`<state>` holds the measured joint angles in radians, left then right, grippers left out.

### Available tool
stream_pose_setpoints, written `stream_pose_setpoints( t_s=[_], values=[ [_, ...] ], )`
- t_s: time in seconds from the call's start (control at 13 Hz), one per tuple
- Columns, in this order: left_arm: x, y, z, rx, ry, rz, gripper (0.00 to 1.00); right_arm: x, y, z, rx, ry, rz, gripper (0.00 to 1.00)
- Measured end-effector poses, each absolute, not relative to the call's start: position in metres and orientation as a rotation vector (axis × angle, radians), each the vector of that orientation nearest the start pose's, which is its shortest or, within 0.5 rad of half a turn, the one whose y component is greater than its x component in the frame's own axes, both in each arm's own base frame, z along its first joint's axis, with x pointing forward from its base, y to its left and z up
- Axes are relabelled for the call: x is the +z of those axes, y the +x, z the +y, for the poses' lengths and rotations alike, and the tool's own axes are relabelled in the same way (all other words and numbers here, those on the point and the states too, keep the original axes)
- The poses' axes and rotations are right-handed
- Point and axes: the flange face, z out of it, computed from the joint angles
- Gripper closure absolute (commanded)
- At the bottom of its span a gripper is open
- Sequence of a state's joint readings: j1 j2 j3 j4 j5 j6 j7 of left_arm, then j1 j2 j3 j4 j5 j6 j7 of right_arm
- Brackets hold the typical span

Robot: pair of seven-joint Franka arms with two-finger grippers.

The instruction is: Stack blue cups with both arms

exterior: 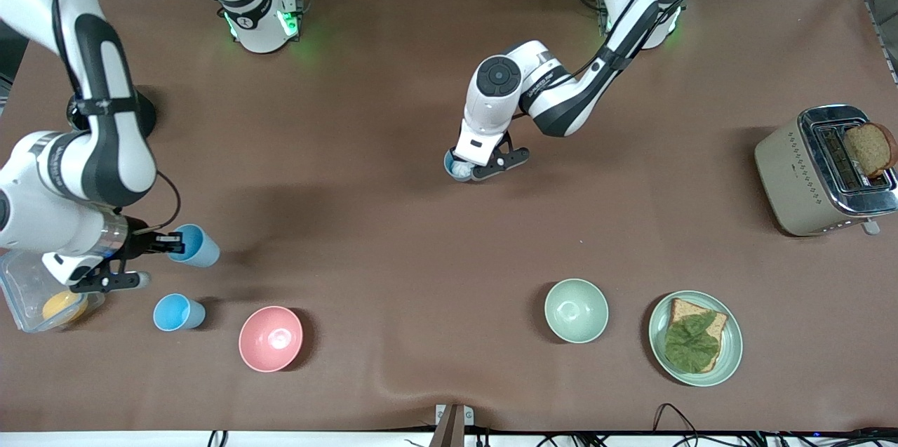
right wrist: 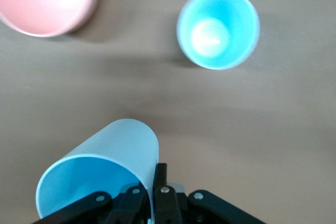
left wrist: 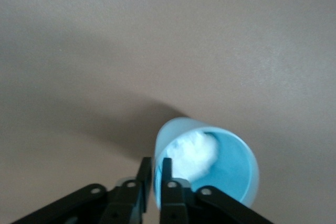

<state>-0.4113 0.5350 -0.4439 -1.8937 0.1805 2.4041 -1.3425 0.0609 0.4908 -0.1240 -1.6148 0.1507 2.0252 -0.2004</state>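
Note:
My right gripper (exterior: 173, 244) is shut on the rim of a sky-blue cup (exterior: 196, 245) and holds it tilted over the table near the right arm's end. In the right wrist view the gripper (right wrist: 156, 182) pinches that cup's wall (right wrist: 105, 161). A second sky-blue cup (exterior: 179, 312) stands upright on the table below it and shows in the right wrist view (right wrist: 218, 28). My left gripper (exterior: 468, 170) is opening around the rim of a grey-blue cup (exterior: 454, 165) at the table's middle. In the left wrist view the gripper (left wrist: 156, 179) has one finger inside this cup (left wrist: 220, 166).
A pink bowl (exterior: 270, 338) sits beside the standing cup. A pale green bowl (exterior: 576, 310) and a plate (exterior: 729, 349) with toast and lettuce lie toward the left arm's end. A toaster (exterior: 793, 180) holds a bread slice. A clear container (exterior: 21, 285) lies under the right arm.

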Motion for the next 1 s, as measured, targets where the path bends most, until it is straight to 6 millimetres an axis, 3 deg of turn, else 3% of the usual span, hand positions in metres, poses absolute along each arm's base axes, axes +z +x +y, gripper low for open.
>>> stream_pose_setpoints(
  t_s=[0.31, 0.38, 0.54, 0.62, 0.77, 1.0],
  values=[
    [0.262, 0.447, -0.475, 0.082, -3.158, -0.781, 0.0, 0.353, 0.681, 0.033, 0.055, -3.064, 0.066, 1.0],
    [0.275, 0.458, -0.474, 0.053, -3.171, -0.808, 0.0, 0.362, 0.684, 0.049, 0.03, -3.062, 0.126, 1.0],
    [0.319, 0.491, -0.453, -0.074, -3.185, -0.865, 0.0, 0.378, 0.686, 0.077, 0.023, -3.049, 0.211, 1.0],
    [0.346, 0.51, -0.433, -0.176, -3.183, -0.869, 0.0, 0.38, 0.684, 0.089, 0.059, -3.036, 0.263, 1.0],
    [0.397, 0.548, -0.373, -0.323, -3.157, -0.765, 0.0, 0.383, 0.677, 0.127, 0.108, -3.009, 0.359, 1.0],
    [0.441, 0.587, -0.283, -0.357, -3.103, -0.508, 0.0, 0.386, 0.654, 0.219, 0.152, -2.973, 0.548, 1.0]
  ],
)
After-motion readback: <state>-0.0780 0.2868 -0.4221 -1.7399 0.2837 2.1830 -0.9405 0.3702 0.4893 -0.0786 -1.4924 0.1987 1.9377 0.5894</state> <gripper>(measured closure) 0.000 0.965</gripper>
